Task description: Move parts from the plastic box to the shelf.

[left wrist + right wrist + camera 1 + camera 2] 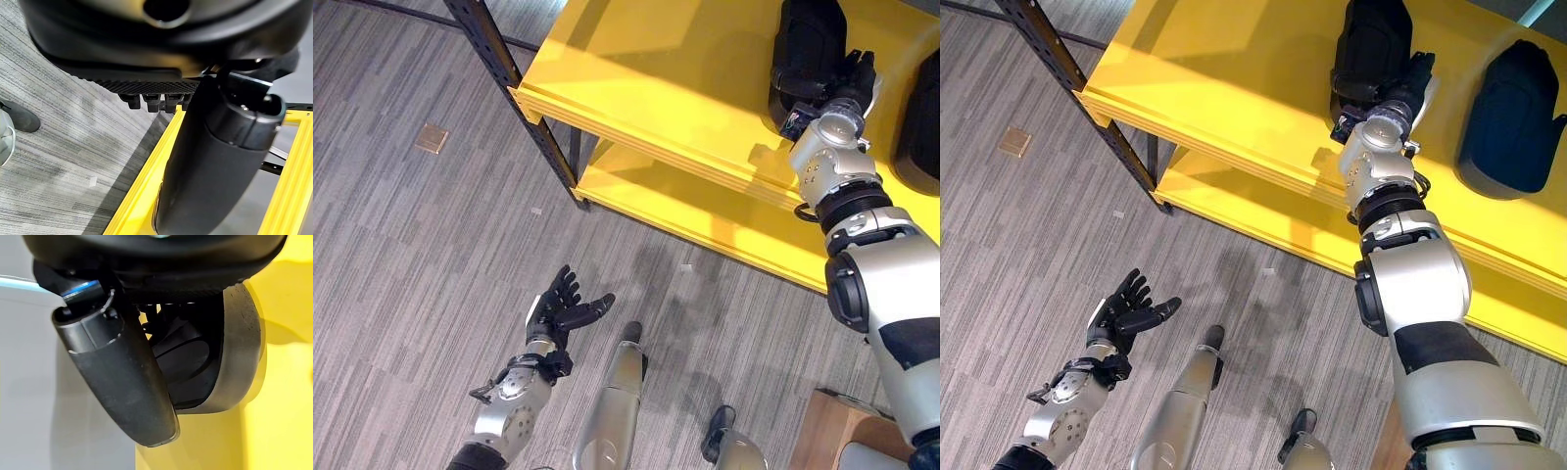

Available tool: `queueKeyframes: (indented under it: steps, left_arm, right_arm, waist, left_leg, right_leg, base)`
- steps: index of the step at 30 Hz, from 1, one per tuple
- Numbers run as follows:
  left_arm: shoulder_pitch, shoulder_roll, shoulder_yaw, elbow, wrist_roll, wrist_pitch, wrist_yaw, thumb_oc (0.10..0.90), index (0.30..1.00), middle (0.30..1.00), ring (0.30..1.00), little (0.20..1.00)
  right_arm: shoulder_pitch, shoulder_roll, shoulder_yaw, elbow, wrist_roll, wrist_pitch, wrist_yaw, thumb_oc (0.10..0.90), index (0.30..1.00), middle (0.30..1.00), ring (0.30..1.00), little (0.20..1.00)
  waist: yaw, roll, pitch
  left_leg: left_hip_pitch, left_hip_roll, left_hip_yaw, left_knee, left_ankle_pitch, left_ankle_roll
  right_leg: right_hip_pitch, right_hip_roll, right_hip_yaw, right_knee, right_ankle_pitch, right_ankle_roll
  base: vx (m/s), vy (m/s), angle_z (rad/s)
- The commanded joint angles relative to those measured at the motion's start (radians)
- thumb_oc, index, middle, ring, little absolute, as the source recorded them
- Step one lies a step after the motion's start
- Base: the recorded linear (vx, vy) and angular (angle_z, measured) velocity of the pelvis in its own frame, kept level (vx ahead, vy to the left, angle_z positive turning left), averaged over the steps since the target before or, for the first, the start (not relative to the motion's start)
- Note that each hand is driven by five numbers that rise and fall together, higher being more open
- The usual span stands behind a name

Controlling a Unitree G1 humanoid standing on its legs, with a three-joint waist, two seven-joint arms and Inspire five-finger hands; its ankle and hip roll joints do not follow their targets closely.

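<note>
Right eye view puts the black part (pixel 1371 44) on the top board of the yellow shelf (pixel 1234 88), its long axis running away from the robot toward the back of the board. The right hand (pixel 1408 80) lies against the near end of that part, reaching in from the shelf's front edge. The right wrist view shows the thumb and fingers spread open at a dark rounded piece with a grey rim, so I judge the hand is not clasping the part. A second black part (pixel 1513 113) rests on the same board, well apart to the right. The left hand (pixel 1126 311) hangs low over the grey floor (pixel 1028 245), fingers spread and holding nothing, far from the shelf. The next move turns on the right hand alone: it would draw back along the part's axis, toward the robot.
</note>
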Motion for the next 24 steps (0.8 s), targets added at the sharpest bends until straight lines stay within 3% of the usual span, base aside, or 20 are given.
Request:
queueKeyframes:
  steps: [1, 2, 4, 5, 7, 8, 9, 11, 13, 14, 15, 16, 21, 22, 24]
  left_arm:
    - [-0.014, 0.052, 0.023, -0.083, 0.009, -0.084, -0.002, 0.9, 1.0, 1.0, 1.0, 1.0]
    - [-0.014, 0.053, 0.022, -0.084, 0.009, -0.084, -0.002, 0.9, 1.0, 1.0, 1.0, 1.0]
    - [-0.014, 0.052, 0.021, -0.084, 0.01, -0.085, -0.003, 0.9, 1.0, 1.0, 1.0, 1.0]
    - [-0.016, 0.053, 0.02, -0.086, 0.01, -0.085, -0.003, 0.9, 1.0, 1.0, 1.0, 1.0]
    - [-0.015, 0.052, 0.019, -0.086, 0.01, -0.086, -0.003, 0.9, 1.0, 1.0, 1.0, 1.0]
    - [-0.016, 0.053, 0.019, -0.086, 0.01, -0.085, -0.003, 0.9, 1.0, 1.0, 1.0, 1.0]
    - [-0.016, 0.053, 0.019, -0.087, 0.01, -0.085, -0.003, 0.9, 1.0, 1.0, 1.0, 1.0]
    - [-0.015, 0.054, 0.019, -0.089, 0.01, -0.084, -0.003, 0.9, 1.0, 1.0, 1.0, 1.0]
    - [-0.015, 0.054, 0.018, -0.087, 0.01, -0.084, -0.003, 0.9, 1.0, 1.0, 1.0, 1.0]
    - [-0.015, 0.053, 0.021, -0.085, 0.009, -0.084, -0.002, 0.9, 1.0, 1.0, 1.0, 1.0]
    - [-0.015, 0.051, 0.021, -0.085, 0.009, -0.083, -0.001, 0.9, 1.0, 1.0, 1.0, 1.0]
    - [-0.016, 0.052, 0.021, -0.085, 0.009, -0.084, -0.001, 0.9, 1.0, 1.0, 1.0, 1.0]
    - [-0.015, 0.052, 0.02, -0.087, 0.008, -0.085, -0.003, 0.9, 1.0, 1.0, 1.0, 1.0]
    - [-0.015, 0.052, 0.021, -0.086, 0.008, -0.085, -0.003, 0.9, 1.0, 1.0, 1.0, 1.0]
    - [-0.017, 0.055, 0.022, -0.085, 0.008, -0.086, -0.004, 0.9, 1.0, 1.0, 1.0, 1.0]
  right_arm:
    - [-0.035, -0.074, 0.011, -0.025, 0.016, -0.065, -0.035, 0.9, 1.0, 1.0, 1.0, 1.0]
    - [-0.035, -0.074, 0.011, -0.026, 0.016, -0.065, -0.035, 0.9, 1.0, 1.0, 1.0, 1.0]
    - [-0.033, -0.074, 0.008, -0.029, 0.022, -0.067, -0.035, 0.9, 1.0, 1.0, 1.0, 1.0]
    - [-0.033, -0.073, 0.006, -0.031, 0.023, -0.068, -0.036, 0.9, 1.0, 1.0, 1.0, 1.0]
    - [-0.032, -0.073, 0.007, -0.032, 0.022, -0.068, -0.036, 0.9, 1.0, 1.0, 1.0, 1.0]
    - [-0.034, -0.073, 0.004, -0.032, 0.025, -0.069, -0.036, 0.9, 1.0, 1.0, 1.0, 1.0]
    - [-0.033, -0.073, 0.001, -0.031, 0.034, -0.071, -0.037, 0.9, 1.0, 1.0, 1.0, 1.0]
    - [-0.034, -0.073, -0.001, -0.029, 0.039, -0.072, -0.038, 0.9, 1.0, 1.0, 1.0, 1.0]
    - [-0.034, -0.073, -0.003, -0.028, 0.043, -0.073, -0.038, 0.9, 1.0, 1.0, 1.0, 1.0]
    - [-0.035, -0.076, -0.008, -0.027, 0.055, -0.078, -0.039, 0.9, 1.0, 1.0, 1.0, 1.0]
    - [-0.035, -0.076, -0.009, -0.027, 0.058, -0.078, -0.039, 0.9, 1.0, 1.0, 1.0, 1.0]
    - [-0.034, -0.077, -0.012, -0.029, 0.062, -0.081, -0.039, 0.9, 1.0, 1.0, 1.0, 1.0]
    - [-0.035, -0.071, -0.002, -0.032, 0.055, -0.079, -0.037, 0.9, 1.0, 1.0, 1.0, 1.0]
    - [-0.035, -0.07, -0.001, -0.032, 0.055, -0.078, -0.037, 0.9, 1.0, 1.0, 1.0, 1.0]
    - [-0.043, -0.057, 0.021, -0.041, 0.031, -0.075, -0.028, 0.9, 1.0, 1.0, 1.0, 1.0]
  waist:
    - [0.002, -0.012, -0.051]
    - [0.003, -0.008, -0.048]
    - [0.002, -0.013, -0.051]
    - [0.003, -0.009, -0.047]
    - [0.001, -0.014, -0.05]
    - [0.003, -0.011, -0.047]
    - [0.002, -0.015, -0.05]
    - [0.003, -0.012, -0.048]
    - [0.002, -0.015, -0.052]
    - [0.004, -0.011, -0.05]
    - [0.003, -0.015, -0.054]
    - [0.005, -0.011, -0.05]
    - [0.006, -0.013, -0.05]
    - [0.005, -0.017, -0.053]
    - [0.007, -0.014, -0.051]
  left_leg:
    - [-0.046, 0.055, 0.008, 0.1, -0.119, -0.021]
    - [-0.053, 0.053, 0.01, 0.093, -0.091, -0.015]
    - [-0.047, 0.054, 0.007, 0.101, -0.12, -0.021]
    - [-0.055, 0.053, 0.009, 0.094, -0.092, -0.015]
    - [-0.048, 0.053, 0.006, 0.102, -0.12, -0.021]
    - [-0.057, 0.052, 0.008, 0.096, -0.092, -0.015]
    - [-0.051, 0.052, 0.005, 0.104, -0.121, -0.021]
    - [-0.06, 0.051, 0.008, 0.099, -0.094, -0.015]
    - [-0.052, 0.051, 0.005, 0.105, -0.123, -0.021]
    - [-0.061, 0.049, 0.01, 0.098, -0.095, -0.015]
    - [-0.054, 0.05, 0.007, 0.105, -0.123, -0.021]
    - [-0.062, 0.049, 0.01, 0.099, -0.095, -0.015]
    - [-0.065, 0.049, 0.01, 0.101, -0.094, -0.016]
    - [-0.058, 0.05, 0.007, 0.108, -0.122, -0.021]
    - [-0.063, 0.05, 0.011, 0.099, -0.094, -0.015]
  right_leg:
    - [0.032, 0.032, 0.036, 0.037, -0.013, -0.058]
    - [0.024, 0.03, 0.031, 0.035, 0.004, -0.059]
    - [0.033, 0.033, 0.036, 0.034, -0.012, -0.058]
    - [0.025, 0.031, 0.03, 0.033, 0.004, -0.059]
    - [0.034, 0.033, 0.035, 0.034, -0.012, -0.058]
    - [0.025, 0.032, 0.029, 0.032, 0.004, -0.058]
    - [0.035, 0.033, 0.035, 0.032, -0.013, -0.057]
    - [0.026, 0.031, 0.029, 0.03, 0.005, -0.058]
    - [0.035, 0.033, 0.035, 0.03, -0.012, -0.056]
    - [0.028, 0.031, 0.031, 0.027, 0.004, -0.057]
    - [0.036, 0.033, 0.037, 0.028, -0.012, -0.057]
    - [0.028, 0.031, 0.031, 0.027, 0.004, -0.057]
    - [0.03, 0.033, 0.03, 0.025, 0.004, -0.058]
    - [0.039, 0.035, 0.036, 0.026, -0.012, -0.057]
    - [0.029, 0.034, 0.032, 0.025, 0.003, -0.058]
  base:
    - [-0.07, 0.027, -0.01]
    - [0.0, 0.0, 0.0]
    - [0.0, 0.0, 0.0]
    - [0.0, 0.0, 0.0]
    - [0.0, 0.0, 0.0]
    - [0.08, -0.048, 0.02]
    - [-0.07, 0.018, 0.01]
    - [0.0, 0.0, -0.02]
    - [0.04, -0.016, -0.01]
    - [0.0, 0.0, 0.0]
    - [-0.06, 0.031, 0.0]
    - [0.0, 0.0, 0.0]
    - [0.0, -0.001, 0.01]
    - [0.0, 0.0, 0.0]
    - [-0.04, 0.018, 0.0]
